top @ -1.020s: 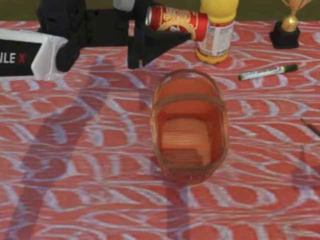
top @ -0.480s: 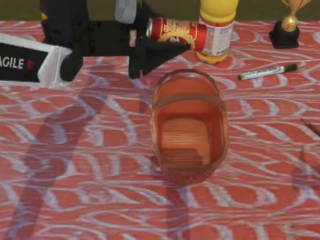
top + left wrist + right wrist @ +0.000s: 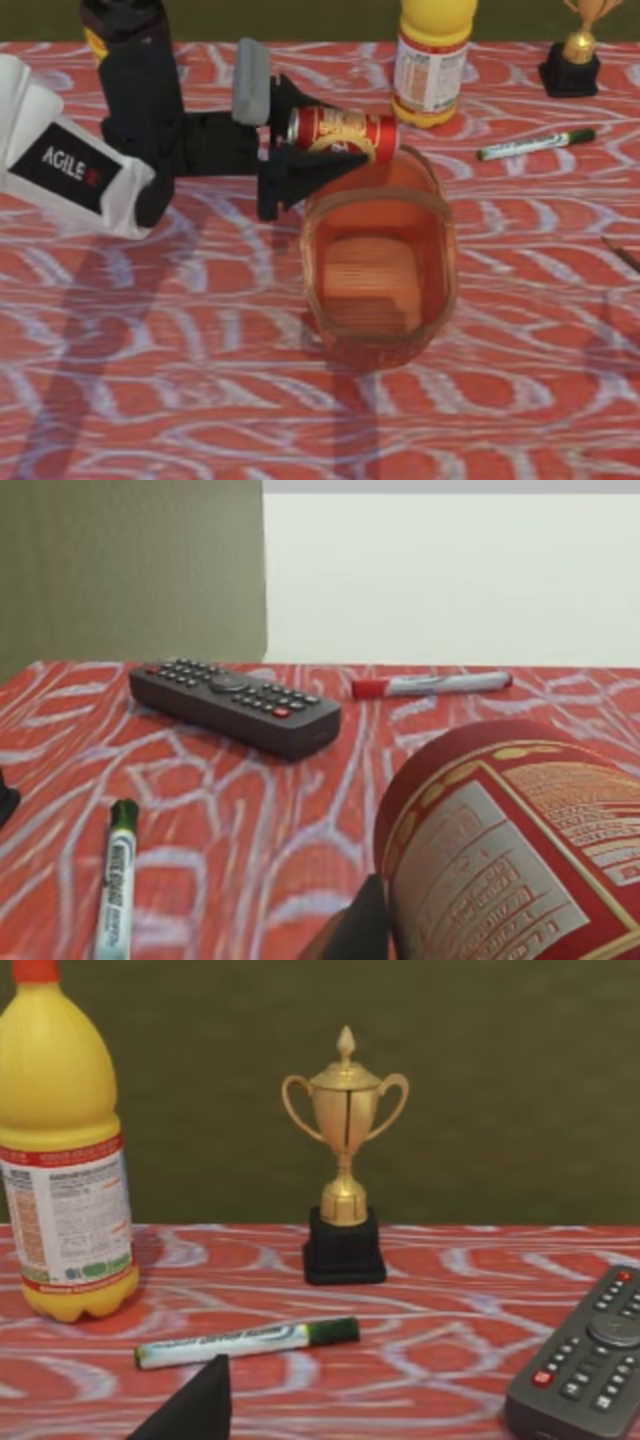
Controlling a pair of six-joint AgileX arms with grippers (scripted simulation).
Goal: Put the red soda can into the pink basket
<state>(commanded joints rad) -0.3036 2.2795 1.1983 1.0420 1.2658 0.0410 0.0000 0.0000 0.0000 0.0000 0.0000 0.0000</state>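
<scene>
- Red soda can (image 3: 343,134) lies sideways, long axis left-right, silver top twd left, over pink basket (image 3: 380,265) far rim.
- Left gripper (image 3: 322,140) clamped on can.
- Basket: oval, smooth solid sides, arched handle.

The one clearly legible text is "AGILE", in white capitals on a black panel set into the white housing of the left arm (image 3: 72,170), with a small red mark following the letters. The red soda can (image 3: 343,134) carries a yellow-gold logo and, in the left wrist view, blocks of fine print too small to read. The labels on the yellow bottle (image 3: 432,62) and the green-capped marker (image 3: 535,144) hold printing that cannot be made out either.
</scene>
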